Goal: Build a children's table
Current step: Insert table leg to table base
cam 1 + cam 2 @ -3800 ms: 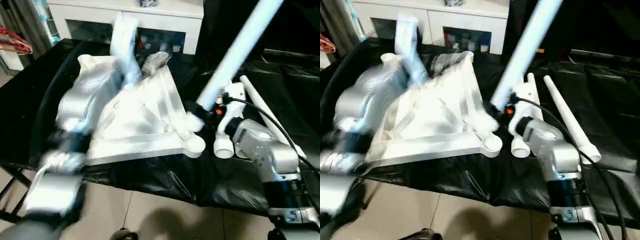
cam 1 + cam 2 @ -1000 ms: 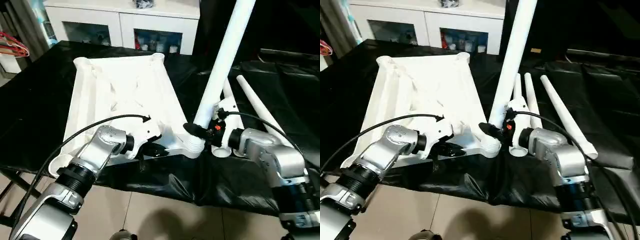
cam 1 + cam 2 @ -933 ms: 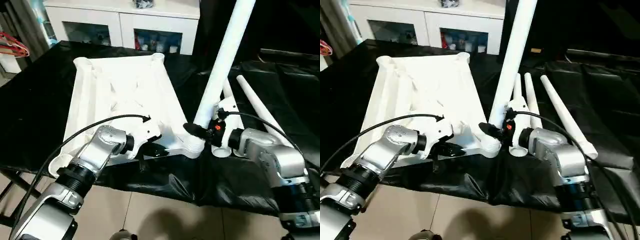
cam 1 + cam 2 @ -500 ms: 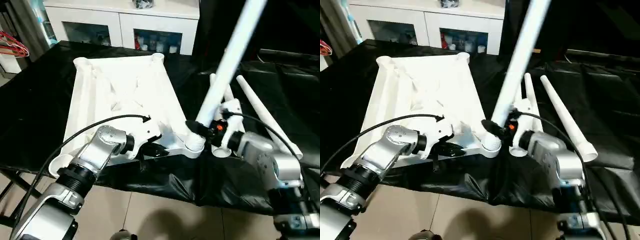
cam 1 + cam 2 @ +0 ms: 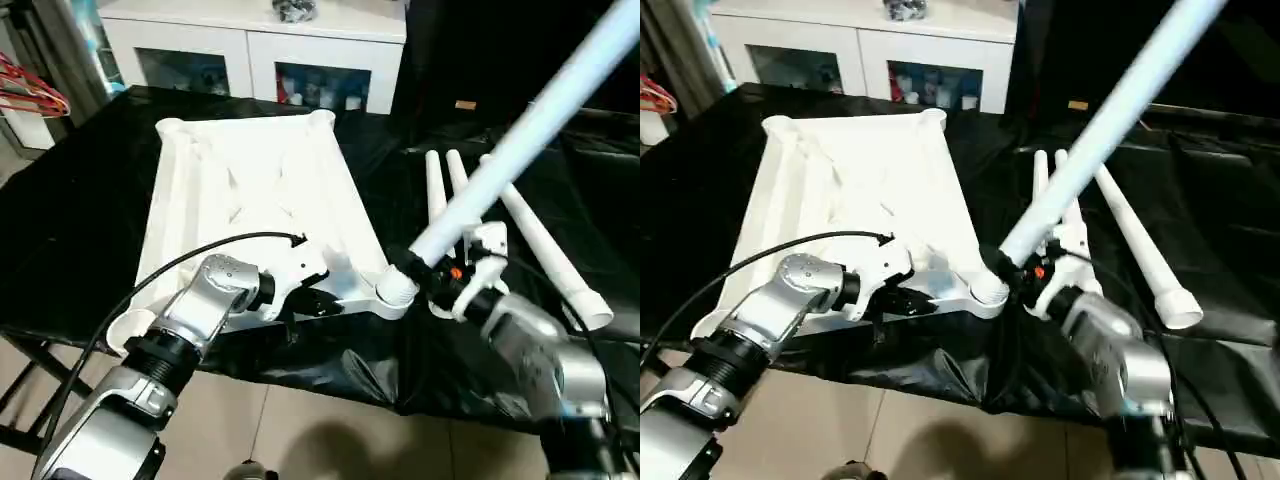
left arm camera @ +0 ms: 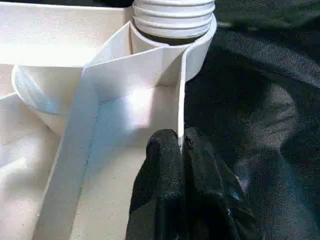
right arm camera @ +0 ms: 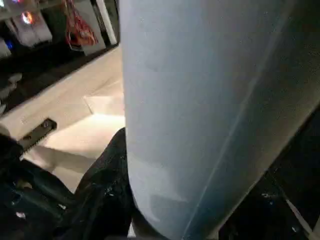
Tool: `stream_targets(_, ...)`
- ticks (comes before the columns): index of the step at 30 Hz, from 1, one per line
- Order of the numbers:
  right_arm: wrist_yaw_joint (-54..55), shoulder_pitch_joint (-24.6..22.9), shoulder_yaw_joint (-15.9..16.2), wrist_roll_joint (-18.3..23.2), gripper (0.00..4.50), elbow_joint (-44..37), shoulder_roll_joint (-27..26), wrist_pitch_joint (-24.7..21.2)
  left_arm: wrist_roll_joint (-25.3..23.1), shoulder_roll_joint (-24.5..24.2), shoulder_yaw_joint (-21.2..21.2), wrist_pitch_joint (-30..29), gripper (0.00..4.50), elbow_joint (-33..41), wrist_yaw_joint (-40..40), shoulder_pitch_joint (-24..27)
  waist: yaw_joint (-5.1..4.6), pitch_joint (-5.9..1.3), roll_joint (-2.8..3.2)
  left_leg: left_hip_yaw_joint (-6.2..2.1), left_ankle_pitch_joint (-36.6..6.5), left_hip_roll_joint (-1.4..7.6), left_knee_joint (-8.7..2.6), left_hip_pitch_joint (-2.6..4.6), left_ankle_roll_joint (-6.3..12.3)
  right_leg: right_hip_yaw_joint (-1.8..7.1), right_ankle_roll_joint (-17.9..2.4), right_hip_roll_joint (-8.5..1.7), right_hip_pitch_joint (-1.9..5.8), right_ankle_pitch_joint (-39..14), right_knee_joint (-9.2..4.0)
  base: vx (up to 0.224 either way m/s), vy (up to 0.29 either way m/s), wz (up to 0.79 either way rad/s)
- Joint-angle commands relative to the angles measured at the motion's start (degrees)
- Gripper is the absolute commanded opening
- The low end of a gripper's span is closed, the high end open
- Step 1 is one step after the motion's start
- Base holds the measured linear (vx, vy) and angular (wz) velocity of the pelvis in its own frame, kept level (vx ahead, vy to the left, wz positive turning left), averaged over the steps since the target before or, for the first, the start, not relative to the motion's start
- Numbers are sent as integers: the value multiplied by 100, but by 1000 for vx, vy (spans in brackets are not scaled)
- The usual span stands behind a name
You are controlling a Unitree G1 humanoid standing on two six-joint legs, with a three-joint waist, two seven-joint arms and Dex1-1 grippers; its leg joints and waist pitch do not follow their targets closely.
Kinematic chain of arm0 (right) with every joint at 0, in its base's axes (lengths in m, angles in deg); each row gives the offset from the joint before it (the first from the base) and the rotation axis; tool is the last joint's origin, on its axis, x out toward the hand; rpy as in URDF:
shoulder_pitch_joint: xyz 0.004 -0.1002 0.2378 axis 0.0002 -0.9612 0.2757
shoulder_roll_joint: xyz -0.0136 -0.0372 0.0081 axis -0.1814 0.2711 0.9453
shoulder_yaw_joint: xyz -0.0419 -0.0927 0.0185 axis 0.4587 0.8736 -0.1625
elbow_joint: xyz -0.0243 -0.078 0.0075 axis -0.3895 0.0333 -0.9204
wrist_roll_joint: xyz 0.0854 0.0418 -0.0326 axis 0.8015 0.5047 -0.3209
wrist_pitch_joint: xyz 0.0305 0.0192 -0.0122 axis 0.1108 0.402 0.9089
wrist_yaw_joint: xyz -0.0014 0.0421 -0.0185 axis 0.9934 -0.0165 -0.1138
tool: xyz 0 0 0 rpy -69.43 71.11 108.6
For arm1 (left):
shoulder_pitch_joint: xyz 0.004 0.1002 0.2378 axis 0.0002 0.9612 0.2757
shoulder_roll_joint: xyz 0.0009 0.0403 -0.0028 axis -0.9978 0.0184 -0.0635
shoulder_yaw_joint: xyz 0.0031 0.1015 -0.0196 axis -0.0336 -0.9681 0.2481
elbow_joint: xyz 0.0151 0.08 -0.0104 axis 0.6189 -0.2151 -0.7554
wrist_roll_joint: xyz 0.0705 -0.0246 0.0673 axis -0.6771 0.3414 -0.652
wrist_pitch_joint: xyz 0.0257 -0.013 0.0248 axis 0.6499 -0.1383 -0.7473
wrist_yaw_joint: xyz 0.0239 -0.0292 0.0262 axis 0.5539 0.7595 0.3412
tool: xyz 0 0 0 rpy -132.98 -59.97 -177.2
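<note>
Black crinkly sheet covers the table [image 5: 80, 220]; ribbed white tabletop [image 5: 250, 200] on it. Left gripper [image 6: 181, 145] pinches its rim, right gripper [image 5: 425, 272] clamps a smooth tapered leg [image 5: 520, 140].

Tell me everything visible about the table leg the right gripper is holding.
The leg is a long, smooth white plastic tube. It slants up and away toward the robot's right. Its ribbed lower end sits at the tabletop's near right corner socket; whether it is fully seated cannot be told. The right gripper is shut on it just above the socket. Three more legs lie on the black cover beyond.
</note>
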Motion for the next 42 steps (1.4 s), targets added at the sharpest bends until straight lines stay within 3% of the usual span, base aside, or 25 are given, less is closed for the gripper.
stream_targets(1,37,-155,376,-450,188,131,151,-192,-16,37,204,70,0,-70,-161,-172,-23,-323,8,-279,-1540,445,-515,159,-149,371,-851,-631,189,-1967,-591,0,0,0)
stream_targets(5,-153,-89,823,-721,188,3,405,-323,-39,65,198,111,0,-152,-155,-209,-37,-303,-14,-300,-1724,459,-533,185,-175,377,-752,-642,181,-2341,-629,0,0,0)
stream_targets(9,-219,-62,896,-728,188,-15,460,-404,-38,77,197,127,0,-167,-152,-204,-33,-291,-38,-302,-1803,455,-550,231,-131,377,-698,-671,185,-2603,-687,0,0,0)
stream_targets(10,-236,-52,910,-724,188,-10,476,-421,-36,78,198,126,0,-165,-153,-200,-40,-295,-63,-300,-1764,456,-559,226,-118,373,-695,-665,195,-2564,-685,0,0,0)
stream_targets(15,-555,41,1056,-716,188,118,608,-413,-25,62,205,153,0,-134,-90,-146,-36,-306,-62,-285,-1560,460,-561,211,-58,387,-806,-667,212,-2171,-646,0,0,0)
stream_targets(19,-1054,286,1058,-595,188,552,631,-203,-26,40,160,261,0,-151,121,-165,-36,-311,-65,-281,-1505,454,-544,200,-2,382,-838,-680,230,-2215,-656,0,0,0)
stream_targets(23,-1728,487,1145,-514,188,928,735,95,-31,-48,33,379,0,-75,488,-209,-44,-327,-46,-277,-1397,465,-548,191,39,378,-972,-662,246,-1831,-611,0,0,0)
stream_targets(25,-2097,544,1206,-454,188,1079,808,188,-62,-111,-75,463,0,-48,714,-237,-45,-338,-67,-273,-1333,463,-542,180,73,377,-1026,-666,268,-1695,-597,0,0,0)
stream_targets(30,-2732,624,1449,-640,188,1430,1038,539,-97,-215,-172,525,0,-89,1044,-376,17,-341,-47,-254,-1156,476,-533,180,160,367,-1176,-657,276,-1359,-556,0,0,0)
stream_targets(37,-3386,557,1642,-686,188,1514,1226,622,-154,-322,-203,691,0,-314,1456,-571,96,-334,-34,-257,-1328,497,-548,212,106,367,-1173,-667,265,-1590,-579,0,0,0)
stream_targets(42,-3412,589,1593,-669,188,1677,1162,777,-165,-308,-105,715,0,-557,1396,-740,111,-335,-32,-271,-1427,502,-563,217,43,364,-1193,-678,264,-1624,-579,0,0,0)
